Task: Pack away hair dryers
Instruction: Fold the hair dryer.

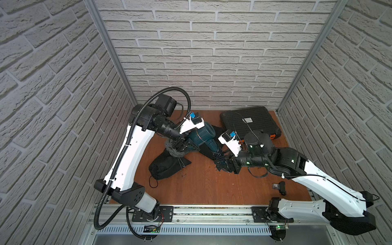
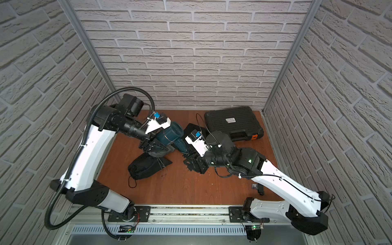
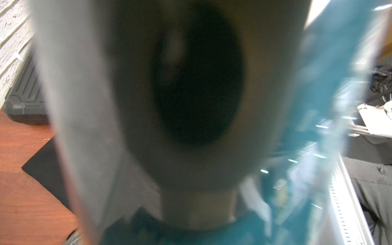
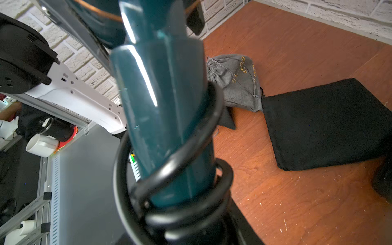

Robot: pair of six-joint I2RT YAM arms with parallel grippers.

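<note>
Near the case (image 1: 252,121), the handle of the hair dryer (image 1: 201,136) pointed into the right gripper (image 1: 221,164); whether this one or the left gripper (image 1: 181,147) pinched anything, I could not tell.

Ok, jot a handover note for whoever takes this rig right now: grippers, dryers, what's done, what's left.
Left gripper: at the nozzle end of the teal hair dryer; grip hidden.
Right gripper: at the cord-wrapped handle end of the teal hair dryer; jaws hidden.
The dryer spans between both grippers, mostly outside any pouch.
Done: bulging black pouch looks filled, contents unseen.
Flat black pouch looks empty; hard case shut.
Left: bag this dryer. No other dryers in view.
</note>
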